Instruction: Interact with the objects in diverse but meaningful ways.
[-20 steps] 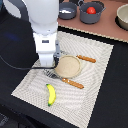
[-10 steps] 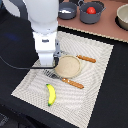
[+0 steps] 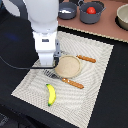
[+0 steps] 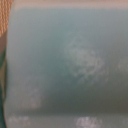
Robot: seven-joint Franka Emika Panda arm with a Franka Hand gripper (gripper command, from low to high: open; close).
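My gripper [image 3: 47,64] is low over the striped placemat [image 3: 95,90], just beside the tan round plate [image 3: 67,66]. The wrist view is filled by a pale blue-white surface, the carton [image 4: 65,65], very close to the camera. The carton is hidden behind the arm in the exterior view. My fingers do not show, so I cannot tell whether they are closed on it. The yellow banana [image 3: 50,94] lies on the mat nearer the front. The red tomato [image 3: 91,10] sits in the dark grey pot [image 3: 92,17] at the back. The small white piece is not in view.
A fork [image 3: 50,75] and another orange-handled utensil [image 3: 86,58] [image 3: 73,83] lie around the plate. A second dark pot [image 3: 67,10] and a beige bowl [image 3: 122,17] stand on the brown surface at the back. A black cable runs at the exterior view's left.
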